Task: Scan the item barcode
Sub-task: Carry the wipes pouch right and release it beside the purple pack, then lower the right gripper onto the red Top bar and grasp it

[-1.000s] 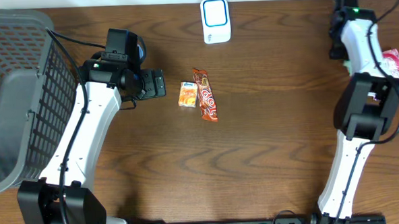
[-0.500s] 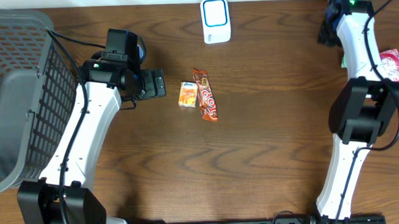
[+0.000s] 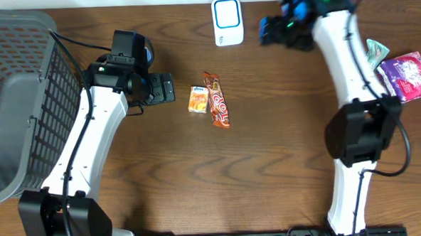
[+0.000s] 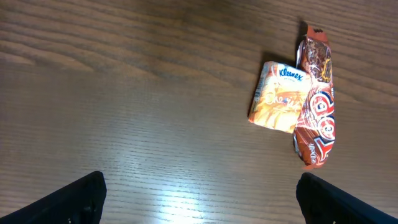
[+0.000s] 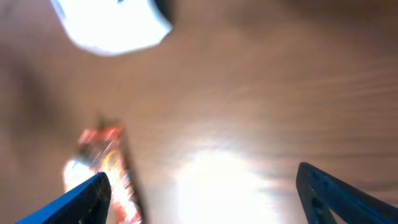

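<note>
My right gripper point(image 3: 267, 30) hovers just to the right of the white scanner point(image 3: 227, 21), near it but not touching it. Its fingers stand wide with only bare table point(image 3: 283, 143) between them, and it holds nothing. My right wrist view is smeared by blur, yet the scanner shows as a white blotch at the upper left and the snack bar point(image 5: 102, 143) as an orange streak at the lower left.

The items lie on the wood on my side of the scanner, slightly to its left. They are an orange Kleenex tissue pack point(image 4: 280, 97) and the red-orange snack bar, side by side and touching, with the bar on the right. Neither is in any grip. I cannot make out a barcode on either.

My left gripper point(image 3: 168, 87) sits further to the scanner's left than the pack does, near the pack, with its fingers spread wide and empty. A grey mesh basket point(image 3: 24, 83) stands far to the scanner's left. A purple packet point(image 3: 406, 77) and a greenish one point(image 3: 377, 52) lie well off to its right.
</note>
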Motion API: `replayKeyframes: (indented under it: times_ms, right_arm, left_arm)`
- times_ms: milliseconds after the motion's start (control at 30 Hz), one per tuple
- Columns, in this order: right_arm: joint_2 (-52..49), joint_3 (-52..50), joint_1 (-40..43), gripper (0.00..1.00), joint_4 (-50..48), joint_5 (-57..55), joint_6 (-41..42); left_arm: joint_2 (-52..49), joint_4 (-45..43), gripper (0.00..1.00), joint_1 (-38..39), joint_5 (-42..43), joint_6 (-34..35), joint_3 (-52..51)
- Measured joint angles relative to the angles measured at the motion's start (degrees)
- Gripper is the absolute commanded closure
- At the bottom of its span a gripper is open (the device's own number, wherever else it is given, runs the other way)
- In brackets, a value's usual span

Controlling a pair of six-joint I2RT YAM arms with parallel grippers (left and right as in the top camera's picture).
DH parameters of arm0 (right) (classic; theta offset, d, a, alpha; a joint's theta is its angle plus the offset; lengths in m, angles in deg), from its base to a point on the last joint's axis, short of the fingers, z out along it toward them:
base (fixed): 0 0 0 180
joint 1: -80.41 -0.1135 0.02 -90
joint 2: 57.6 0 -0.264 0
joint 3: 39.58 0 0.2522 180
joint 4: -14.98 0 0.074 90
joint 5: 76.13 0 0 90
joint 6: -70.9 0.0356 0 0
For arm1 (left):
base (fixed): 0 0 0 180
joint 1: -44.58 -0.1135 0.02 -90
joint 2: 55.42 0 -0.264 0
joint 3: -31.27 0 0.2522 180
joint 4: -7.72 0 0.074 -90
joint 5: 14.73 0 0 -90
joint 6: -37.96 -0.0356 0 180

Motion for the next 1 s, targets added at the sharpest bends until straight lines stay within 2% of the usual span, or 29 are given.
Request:
replayKeyframes:
  times_ms: [267,333,367,467,800,933,1000]
  right_arm:
    - [-0.4,-11.6,-11.2,0.12,-4.4,0.6,-0.5]
    - [-0.5,-14.5,-13.0,0.20,-7.6,0.3,0.3]
    - [-0.5,-16.4,-13.9,0.27,-9.7,0.1,1.7]
    - [-0.6,-20.1,-15.2,0.34,-13.9,-0.6,3.8]
    - [-0.6,-27.8,-18.8,0.39,-23.3,-1.4,7.6]
    - [-0.3,-29.0,-20.4,0.54,-25.8,-2.4,8.0]
    - [-0.1,-29.6,-21.1,0.65,-26.2,-4.0,8.1]
  left_arm:
    - [0.0,0.0,0.02,0.0,0.0,0.0,0.0]
    - [0.0,0.0,0.02,0.0,0.0,0.0,0.0]
    - [0.0,0.0,0.02,0.0,0.0,0.0,0.0]
    - [0.0,0.0,0.02,0.0,0.0,0.0,0.0]
    - [0.0,0.0,0.02,0.0,0.0,0.0,0.0]
    - [0.0,0.0,0.02,0.0,0.0,0.0,0.0]
    - [0.0,0.0,0.02,0.0,0.0,0.0,0.0]
